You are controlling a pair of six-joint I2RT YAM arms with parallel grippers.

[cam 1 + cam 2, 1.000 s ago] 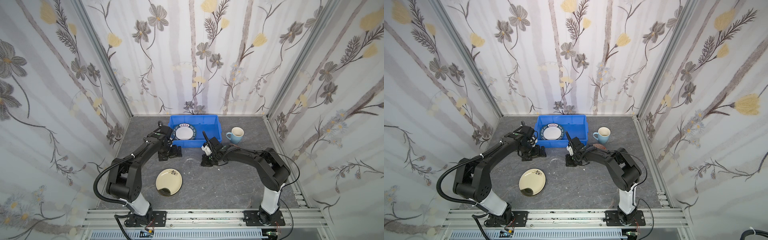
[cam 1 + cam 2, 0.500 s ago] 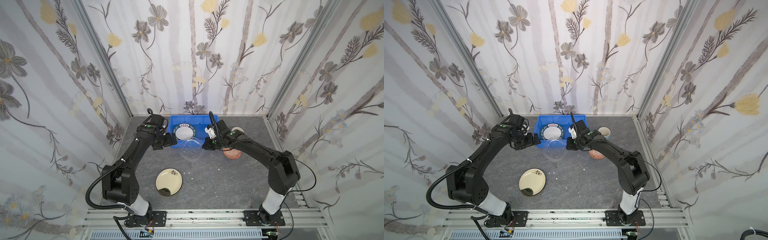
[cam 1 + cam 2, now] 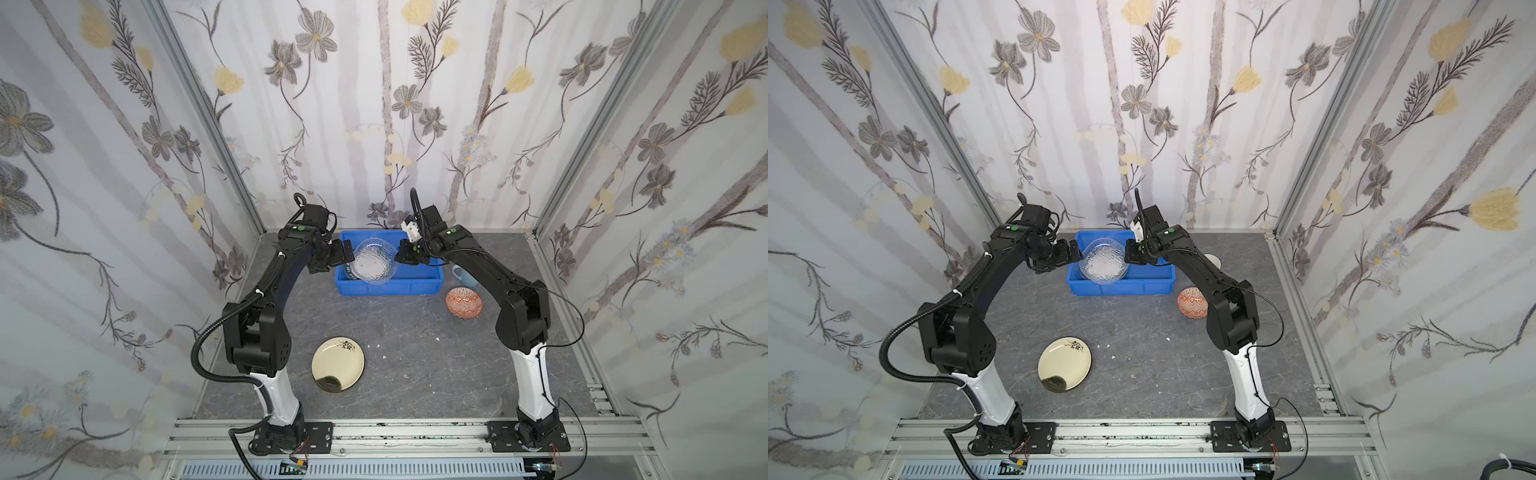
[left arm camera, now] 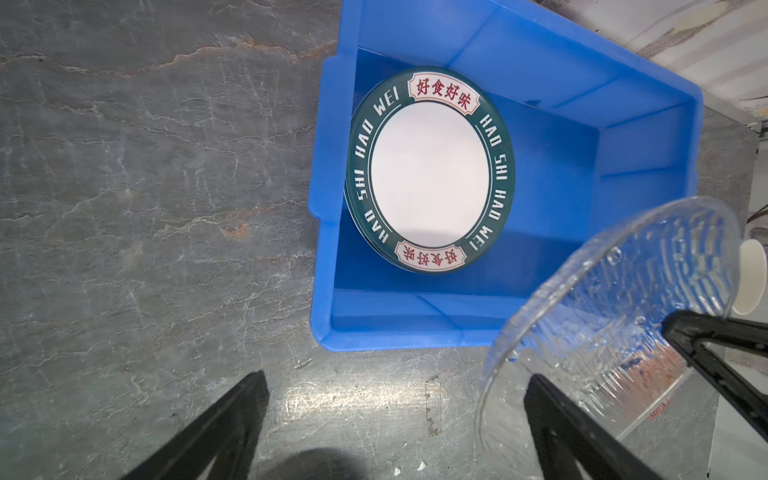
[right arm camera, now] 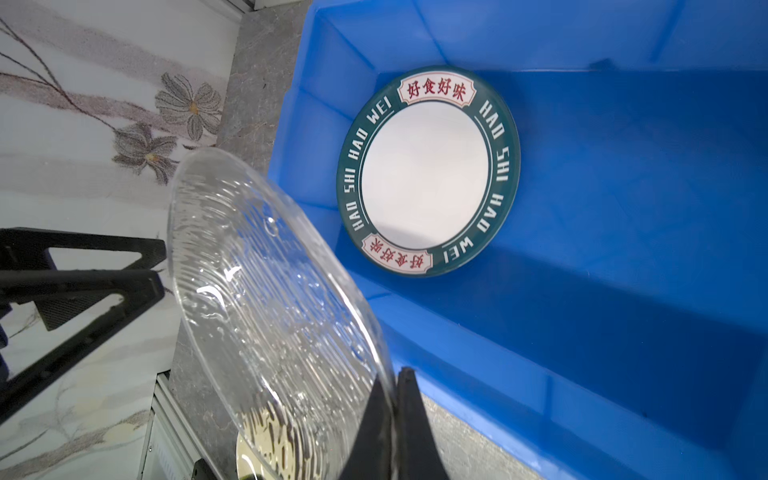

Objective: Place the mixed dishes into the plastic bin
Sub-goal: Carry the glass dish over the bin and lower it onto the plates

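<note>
My right gripper (image 3: 402,257) (image 5: 395,395) is shut on the rim of the clear glass plate (image 3: 372,261) (image 3: 1104,261) (image 5: 270,299), holding it tilted above the left half of the blue plastic bin (image 3: 390,286) (image 3: 1121,286). On the plate's opposite edge my left gripper (image 3: 345,254) (image 4: 397,376) stands open, with the glass plate's (image 4: 615,324) rim close to one of its fingers (image 4: 557,428). A teal-rimmed plate (image 4: 430,170) (image 5: 428,170) lies in the bin (image 4: 324,249). The cream plate (image 3: 338,364) lies on the table at the front. The orange bowl (image 3: 464,302) and the pale blue mug (image 3: 460,272) stand right of the bin.
The bin's right half (image 5: 623,208) holds nothing. The back wall rises directly behind the bin. A few white crumbs (image 3: 376,345) lie on the grey table between the cream plate (image 3: 1064,365) and the bowl (image 3: 1192,302).
Both arms rose from the table in front of the bin and moved back. The right gripper carried the glass plate up to above the bin. The left gripper stayed open alongside.
</note>
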